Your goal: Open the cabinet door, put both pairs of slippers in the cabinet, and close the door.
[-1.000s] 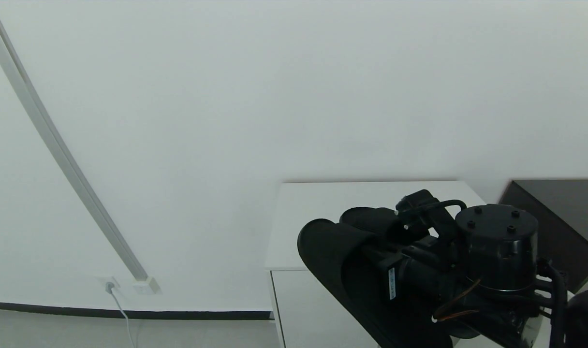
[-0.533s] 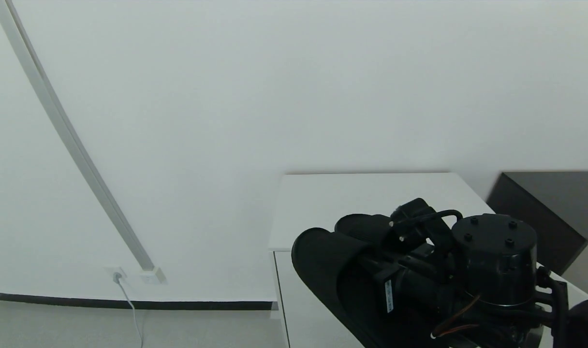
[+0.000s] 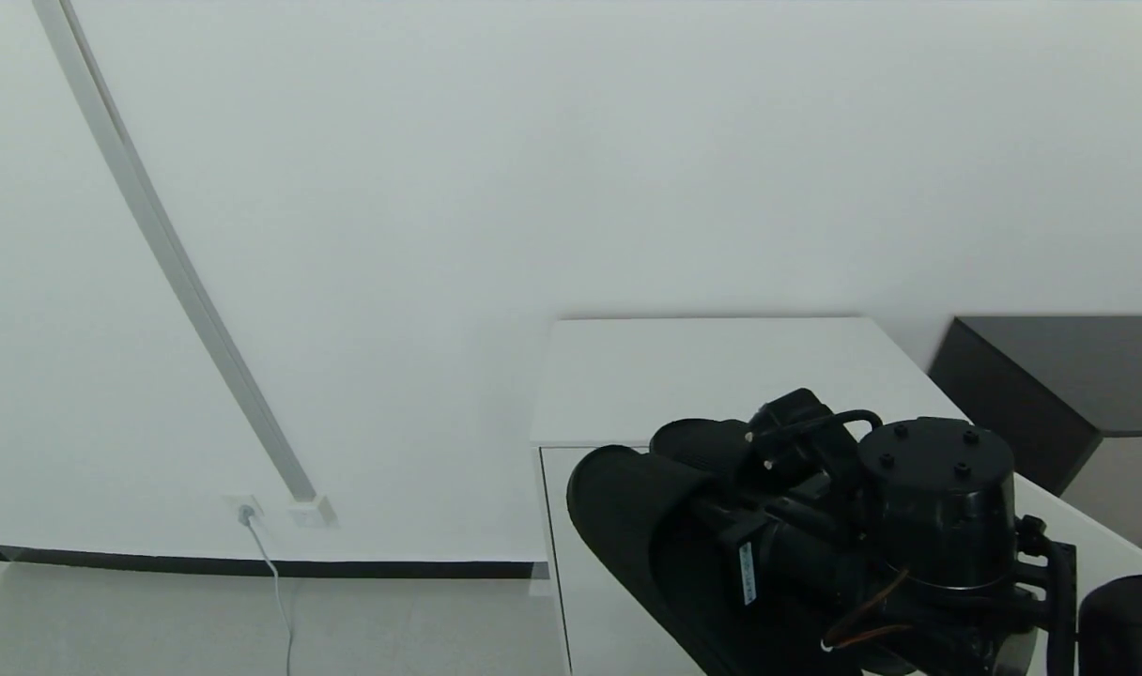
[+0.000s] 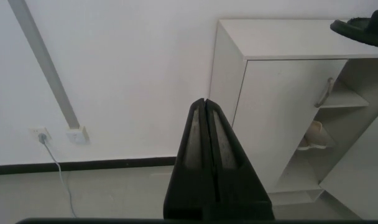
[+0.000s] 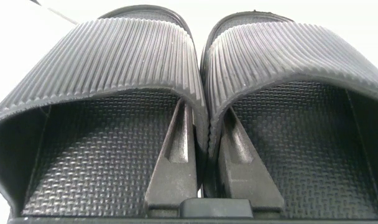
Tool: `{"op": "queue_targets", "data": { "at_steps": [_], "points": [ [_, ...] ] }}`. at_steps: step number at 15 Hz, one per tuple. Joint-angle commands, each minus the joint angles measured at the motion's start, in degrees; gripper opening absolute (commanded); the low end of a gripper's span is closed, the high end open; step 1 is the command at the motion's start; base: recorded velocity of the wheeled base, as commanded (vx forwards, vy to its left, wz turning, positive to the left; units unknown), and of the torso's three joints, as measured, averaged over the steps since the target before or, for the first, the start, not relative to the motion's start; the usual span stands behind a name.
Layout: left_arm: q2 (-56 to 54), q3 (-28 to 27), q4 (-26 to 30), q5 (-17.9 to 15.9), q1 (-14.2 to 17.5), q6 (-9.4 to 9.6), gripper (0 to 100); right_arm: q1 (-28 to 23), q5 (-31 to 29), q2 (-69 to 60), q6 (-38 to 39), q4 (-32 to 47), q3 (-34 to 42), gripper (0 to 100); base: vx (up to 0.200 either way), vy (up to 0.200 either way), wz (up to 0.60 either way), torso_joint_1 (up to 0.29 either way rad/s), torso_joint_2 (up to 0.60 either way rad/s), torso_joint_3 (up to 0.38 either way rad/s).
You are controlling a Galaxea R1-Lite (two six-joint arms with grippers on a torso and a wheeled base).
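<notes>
**A:** Which step is going on here?

**B:** I judge that the second pair is being carried to the shelves. The right gripper (image 5: 204,115) is pinching the black slippers (image 3: 627,507). One finger is sitting inside each slipper, and the two are squeezing the inner strap walls together.

**A:** Where are the slippers hanging?

**B:** They are hanging in the air in front of the cabinet (image 3: 702,376), about level with its top and touching nothing else.

**A:** Is the door standing open?

**B:** Yes, the door (image 4: 363,177) is standing swung out and the shelf (image 4: 347,99) is showing. What looks like a pale pair (image 4: 313,135) is lying lower down inside, so I take half the stowing as done.

**A:** What is the left gripper doing?

**B:** The left gripper (image 4: 205,109) is hanging off the cabinet's left side, fingers pressed together with nothing between them.

**A:** What is the next move asking for?

**B:** It is asking for the black slippers to come down to the opening and pass the door's edge. They should land on free shelf space, clear of the pale pair. After that the fingers need to spread, the arm needs to back out, and the door is waiting to be shut.
</notes>
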Motion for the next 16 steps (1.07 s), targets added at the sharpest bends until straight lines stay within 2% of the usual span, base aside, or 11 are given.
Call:
{"op": "queue_targets", "data": {
  "at_steps": [1, 11, 16],
  "points": [
    [0.07, 0.02, 0.00, 0.01, 0.00, 0.03, 0, 0.18, 0.03, 0.69, -0.01, 0.01, -0.05, 0, 0.000, 0.000, 0.00, 0.000, 0.00, 0.000],
    [0.07, 0.02, 0.00, 0.01, 0.00, 0.03, 0, 0.18, -1.12, 1.22, 0.07, -0.16, -0.14, 0, 0.000, 0.000, 0.00, 0.000, 0.00, 0.000],
    [0.07, 0.02, 0.00, 0.01, 0.00, -0.06, 0, 0.18, -1.12, 1.22, 0.07, -1.13, 0.04, 0, 0.000, -0.200, 0.00, 0.003, 0.00, 0.002]
  ]
}}
